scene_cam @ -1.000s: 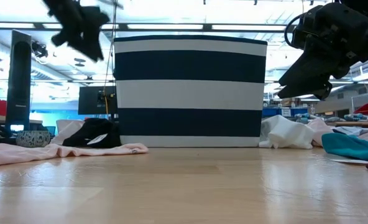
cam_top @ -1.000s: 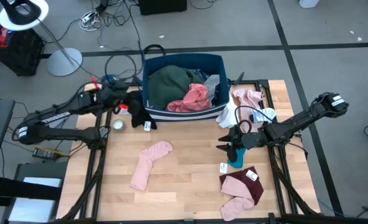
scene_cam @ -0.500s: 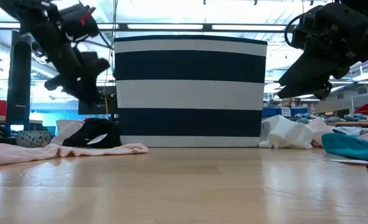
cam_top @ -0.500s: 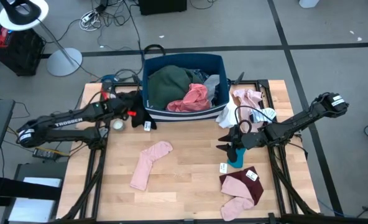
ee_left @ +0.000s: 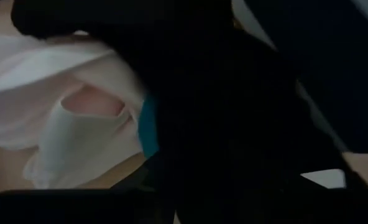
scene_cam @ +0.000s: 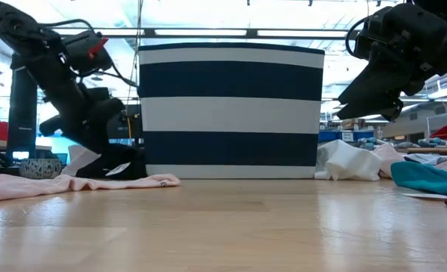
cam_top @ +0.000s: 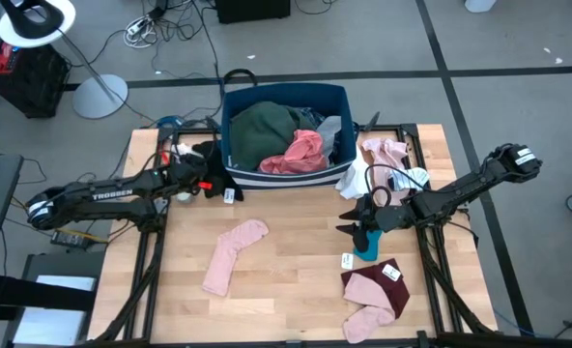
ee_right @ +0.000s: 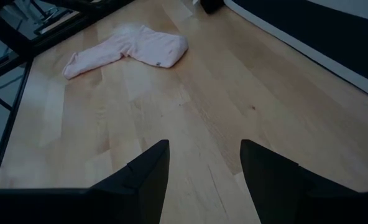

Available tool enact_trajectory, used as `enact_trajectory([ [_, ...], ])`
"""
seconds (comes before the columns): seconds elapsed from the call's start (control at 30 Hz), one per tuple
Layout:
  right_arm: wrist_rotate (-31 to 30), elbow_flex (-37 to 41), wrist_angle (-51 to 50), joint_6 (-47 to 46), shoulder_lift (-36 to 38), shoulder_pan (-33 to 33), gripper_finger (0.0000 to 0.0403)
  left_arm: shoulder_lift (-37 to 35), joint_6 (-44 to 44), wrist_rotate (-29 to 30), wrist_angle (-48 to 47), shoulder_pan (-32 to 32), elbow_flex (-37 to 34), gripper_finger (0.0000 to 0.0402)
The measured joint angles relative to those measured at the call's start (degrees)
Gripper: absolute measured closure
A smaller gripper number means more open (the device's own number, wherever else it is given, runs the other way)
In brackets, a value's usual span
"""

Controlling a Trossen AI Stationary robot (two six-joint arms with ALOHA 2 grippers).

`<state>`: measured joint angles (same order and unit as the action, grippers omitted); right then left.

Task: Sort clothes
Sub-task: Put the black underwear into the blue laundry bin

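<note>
My left gripper (cam_top: 207,177) hangs low at the striped bin's (cam_top: 286,180) left near corner, pointing steeply down at a black garment (cam_top: 220,182) with a white tag. In the low view its fingers (scene_cam: 103,142) reach the top of the garment (scene_cam: 119,162). The left wrist view is filled with black cloth (ee_left: 234,124) and white cloth (ee_left: 66,106). My right gripper (ee_right: 202,174) hangs open over bare wood, above a teal piece (cam_top: 366,244). A dark green top (cam_top: 265,126) and a pink piece (cam_top: 300,150) lie in the bin. My left gripper comes at the black garment from above, slanting down. Its fingertips stand at the garment's top (scene_cam: 109,149); I cannot tell whether they touch it. The garment lies on the table against the bin's wall.
A pale pink sock (cam_top: 233,253) lies mid-table, and maroon and pink pieces (cam_top: 373,288) near the front right. White and pink clothes (cam_top: 383,162) sit right of the bin. A small round object (cam_top: 183,194) stands by the left arm. Bare wood lies between sock and teal piece.
My left gripper has sunk from high beside the bin's left corner down to the black garment, rolling a little as it went. The garment has not moved. My right arm has kept still.
</note>
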<state>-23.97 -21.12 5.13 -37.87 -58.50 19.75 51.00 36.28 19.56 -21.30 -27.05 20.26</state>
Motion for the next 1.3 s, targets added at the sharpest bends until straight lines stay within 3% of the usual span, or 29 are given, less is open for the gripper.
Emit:
enact_trajectory([
  [0.27,0.02,0.0,0.15,0.02,0.0,-0.01,0.0204,0.0,0.27,-1.14,2.74,0.02,-3.66,0.0274],
  [0.33,0.02,0.0,0.22,0.02,0.02,-0.02,0.0204,0.0,0.63,-2.69,2.76,0.02,-3.69,0.0296],
  [0.47,0.02,0.0,0.2,0.01,0.02,0.0,0.0204,-0.04,0.35,-7.19,3.79,0.02,-3.65,0.0382],
  [0.57,0.04,0.0,0.2,0.0,0.0,0.0,0.0204,-0.04,-0.04,-11.7,3.06,0.08,-1.34,0.0394],
  [0.73,0.04,0.0,0.2,0.0,0.0,-0.02,0.0204,-0.07,-2.75,-13.0,-4.83,1.25,7.32,0.0399],
  [1.03,0.07,0.0,0.2,0.02,0.0,-0.02,0.0204,-0.07,-8.19,-0.92,-25.66,4.77,30.37,0.0401],
  [1.3,0.07,0.0,0.2,0.04,0.02,0.0,0.0204,0.77,-13.32,4.01,-27.77,6.27,46.31,0.0401],
])
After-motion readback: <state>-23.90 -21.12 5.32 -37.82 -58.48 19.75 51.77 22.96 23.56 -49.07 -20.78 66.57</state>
